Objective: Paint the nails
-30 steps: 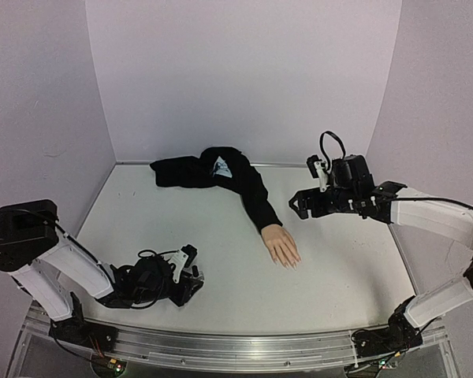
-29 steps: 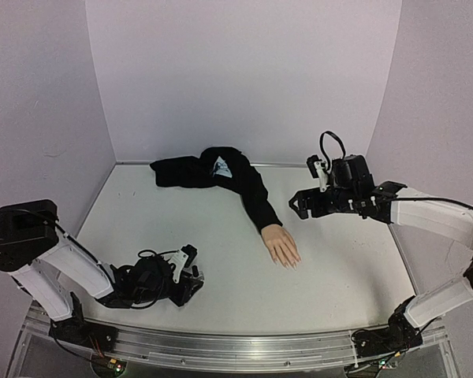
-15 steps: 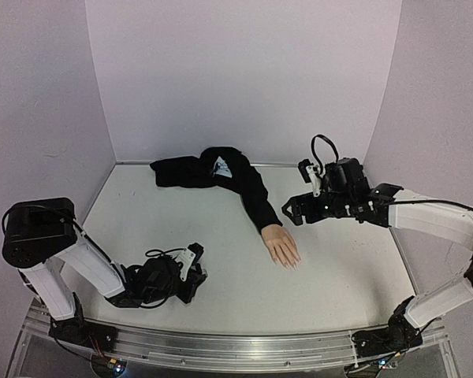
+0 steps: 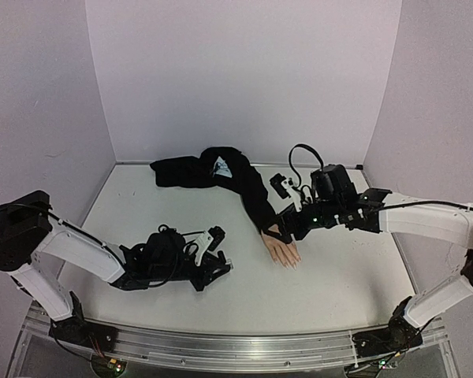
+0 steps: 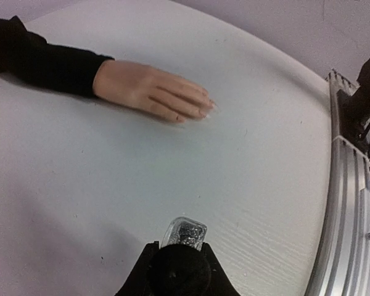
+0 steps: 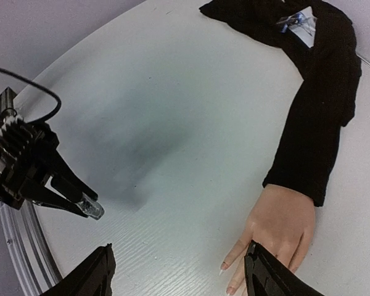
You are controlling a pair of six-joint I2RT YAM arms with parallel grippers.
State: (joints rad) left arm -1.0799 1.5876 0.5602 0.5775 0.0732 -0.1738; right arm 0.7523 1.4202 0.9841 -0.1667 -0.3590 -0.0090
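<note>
Nails: small pale ovals close to the skin tone, one at the tip of each finger, facing up. They are too small in the top view to make out any detail.
Hand: a skin-coloured mannequin hand lies flat, palm down, near the middle of the desk. Its fingers lie close together and point toward the near edge.
Sleeve: a black sleeve covers the wrist, runs back toward the far wall and ends in a crumpled heap.
Right claw: the right claw is spread wide and hangs over the wrist end of the hand, where the sleeve stops. In its own camera one finger sits over the hand's edge and the other over bare desk. Whether it touches the hand cannot be told.
Left claw: the left claw hangs above the desk, left of the hand and apart from it, pinching a bottle.
Bottle: the small clear bottle has glittery contents and juts from the claw toward the fingertips.
</note>
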